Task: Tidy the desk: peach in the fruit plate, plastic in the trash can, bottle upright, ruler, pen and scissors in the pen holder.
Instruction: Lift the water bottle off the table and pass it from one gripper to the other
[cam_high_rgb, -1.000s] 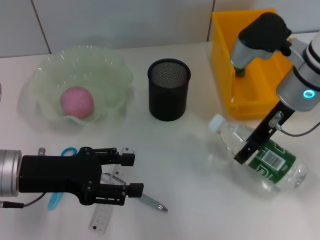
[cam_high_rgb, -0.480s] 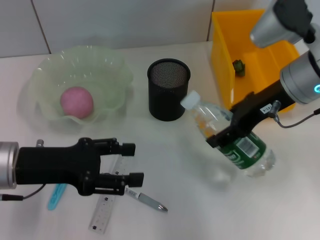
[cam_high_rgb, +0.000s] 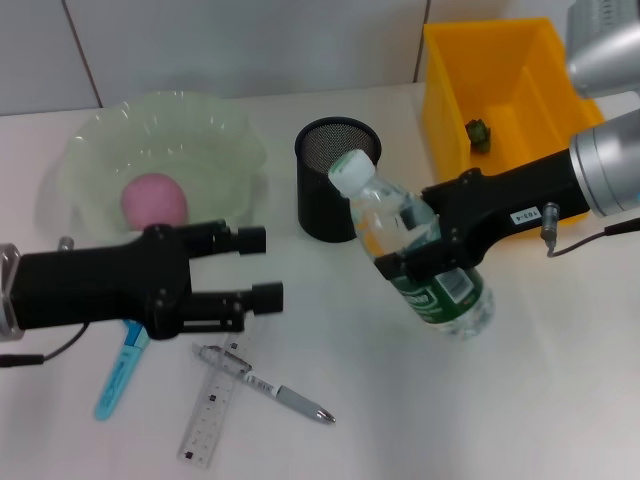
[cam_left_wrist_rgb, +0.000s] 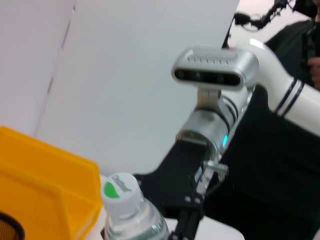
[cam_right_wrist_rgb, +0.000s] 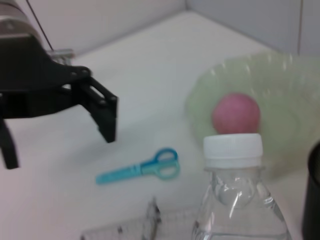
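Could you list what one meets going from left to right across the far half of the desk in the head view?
fruit plate holding the peach → pen holder → bottle, tilted and held by the right gripper → yellow trash can.

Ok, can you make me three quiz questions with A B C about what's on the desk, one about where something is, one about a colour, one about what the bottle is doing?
1. Where is the peach?
A in the bin
B in the fruit plate
C in the pen holder

2. What colour are the scissors?
A blue
B red
C black

3. How is the bottle right now?
A lying flat on the desk
B standing alone, upright
C tilted, held by the right gripper

Answers: 1 B, the pink peach lies inside the green plate. 2 A, they lie blue beside the ruler. 3 C, its cap leans toward the pen holder while the gripper clamps its middle.
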